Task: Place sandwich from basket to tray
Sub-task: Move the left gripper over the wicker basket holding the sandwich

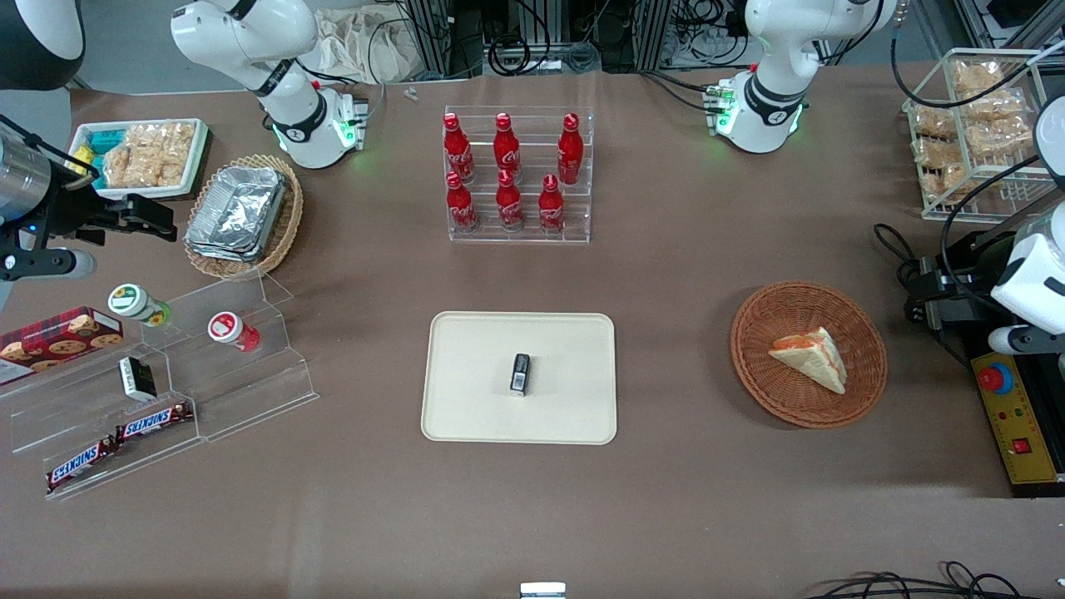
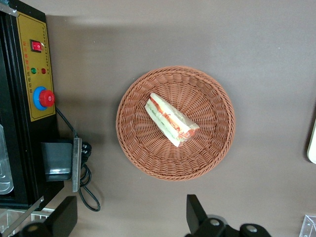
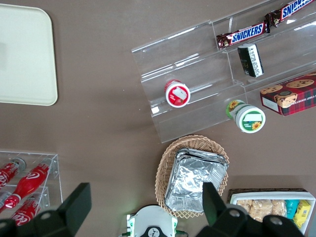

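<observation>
Sandwich [image 2: 171, 119] lies in the basket [image 2: 217, 148], untouched; the gripper [image 2: 131, 217] hovers above with fingers spread (approach stage). Next it needs to descend, straddle the wedge, then carry it to the tray [image 1: 466, 416].

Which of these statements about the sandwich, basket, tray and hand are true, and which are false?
1. The sandwich lies in the basket. True.
2. The tray is bare. False: a small dark packet lies on it.
3. The hand grips the sandwich. False: it is open, above the table beside the basket.
4. The basket is tipped over. False: it sits flat on the table.
5. The tray and basket are apart. True.
</observation>
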Available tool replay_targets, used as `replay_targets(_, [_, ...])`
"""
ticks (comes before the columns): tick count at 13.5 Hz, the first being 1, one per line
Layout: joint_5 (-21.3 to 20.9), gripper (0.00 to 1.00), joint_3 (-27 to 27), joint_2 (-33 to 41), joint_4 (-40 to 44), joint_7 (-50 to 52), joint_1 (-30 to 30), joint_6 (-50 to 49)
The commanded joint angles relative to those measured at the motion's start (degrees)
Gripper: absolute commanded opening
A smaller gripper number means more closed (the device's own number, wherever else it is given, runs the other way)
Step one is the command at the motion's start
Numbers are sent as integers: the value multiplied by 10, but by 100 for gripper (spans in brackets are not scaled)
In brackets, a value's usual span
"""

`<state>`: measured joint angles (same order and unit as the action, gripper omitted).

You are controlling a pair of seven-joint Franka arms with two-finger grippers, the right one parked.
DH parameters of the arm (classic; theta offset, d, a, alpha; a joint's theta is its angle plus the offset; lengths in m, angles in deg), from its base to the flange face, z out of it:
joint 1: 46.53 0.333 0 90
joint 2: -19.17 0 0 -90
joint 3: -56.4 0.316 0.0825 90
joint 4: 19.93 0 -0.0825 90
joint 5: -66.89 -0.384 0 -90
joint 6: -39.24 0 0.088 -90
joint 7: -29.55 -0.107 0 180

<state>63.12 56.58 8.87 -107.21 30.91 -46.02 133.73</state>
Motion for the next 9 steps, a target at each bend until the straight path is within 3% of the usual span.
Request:
replay_targets(1, [10,99,10,-1,12,-11,-10,-17])
replay_targets(6, [8,99,10,-6,7,-14,-10,-19])
replay_targets(9, [10,100,10,12,-44,-13,-8,-19])
